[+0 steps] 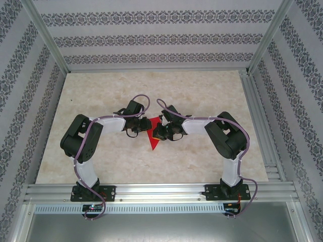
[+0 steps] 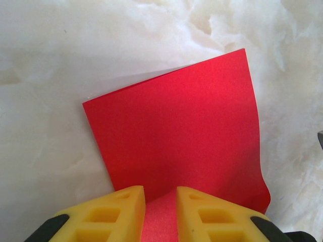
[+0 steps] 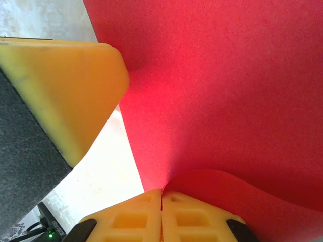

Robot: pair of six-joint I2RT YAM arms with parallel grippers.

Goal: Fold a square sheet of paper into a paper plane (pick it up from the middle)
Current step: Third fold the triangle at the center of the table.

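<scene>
Patterned wallpaper (image 1: 151, 30) closed in the pale marble table (image 1: 202, 91), and the two arms met over its middle.

On the left side, the left gripper (image 2: 160, 190) stood low at the near edge of the paper plane (image 2: 176, 131). Its yellow jaws were a little apart and red paper showed in the gap. Whether they really clamped it I could not tell.

In the middle, the paper plane was not yet a finished dart. It was a red folded sheet lying mostly flat on the table, with one point turned toward the arm bases.

On the right side, the right gripper (image 3: 161, 194) was closed. A curled edge of the sheet rose into its fingertips, so it seemed to pinch that edge.

In my judgement the step was making a fold. To do it well, the left side should press the sheet still. The right should carry the lifted edge over slowly, keep it in line with the crease, and not pull hard, because thin paper slips or tears.
</scene>
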